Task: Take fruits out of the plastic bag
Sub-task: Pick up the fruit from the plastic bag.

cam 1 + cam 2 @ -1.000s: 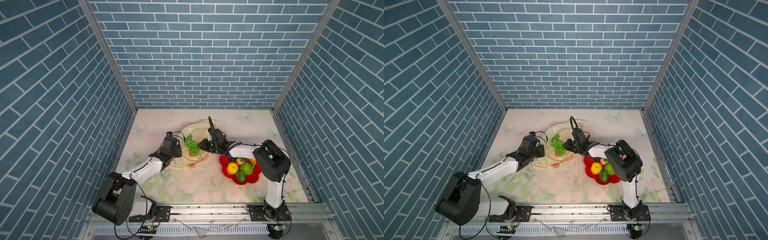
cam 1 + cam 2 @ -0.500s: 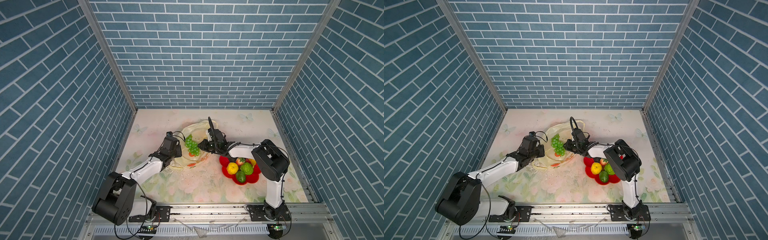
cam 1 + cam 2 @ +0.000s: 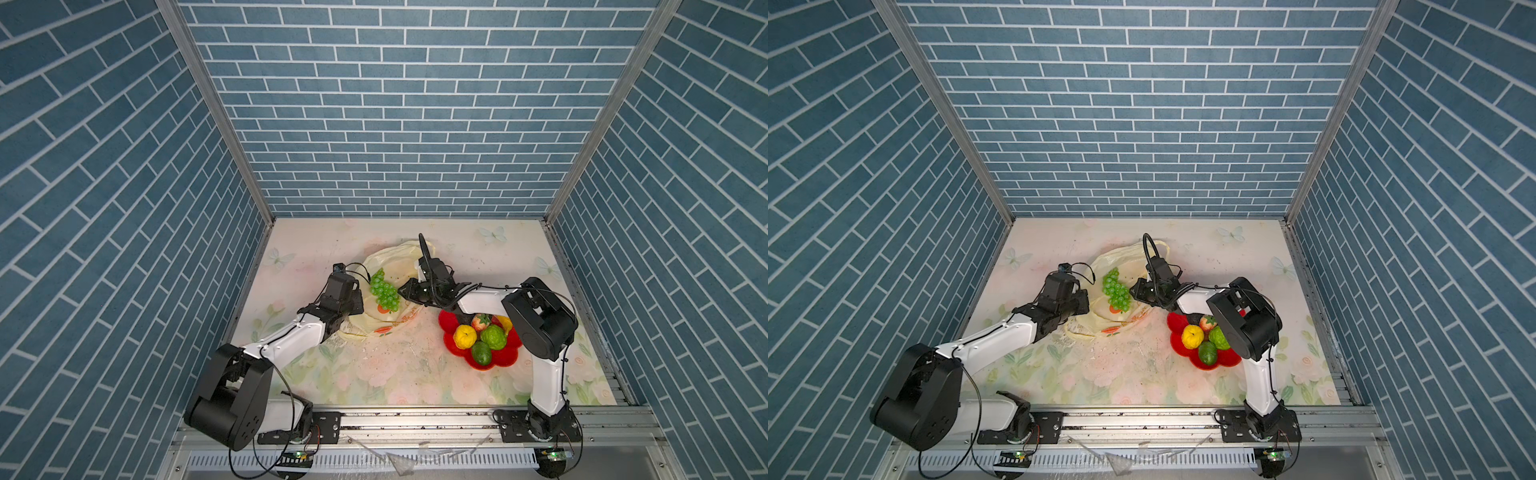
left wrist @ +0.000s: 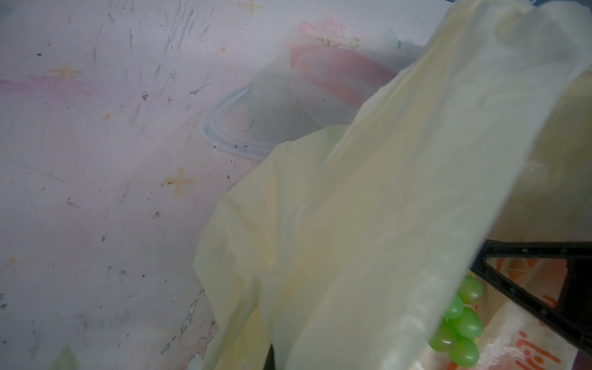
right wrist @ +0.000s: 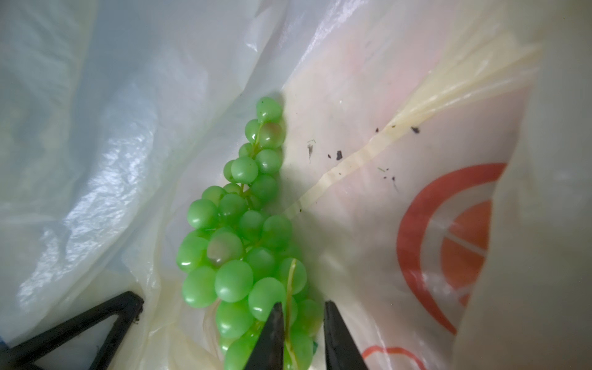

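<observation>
Floral tabletop (image 3: 395, 374): grape bunch (image 3: 384, 293) lies front-to-back, narrow tip rearward.

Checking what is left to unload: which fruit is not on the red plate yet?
The green grape bunch: it alone lies on the plastic bag, at the right gripper; every other fruit in view sits on the red plate.

Green grape bunch (image 3: 1116, 293) lies on plastic bag (image 3: 1091, 322), red plate (image 3: 1227, 359) beside.
</observation>
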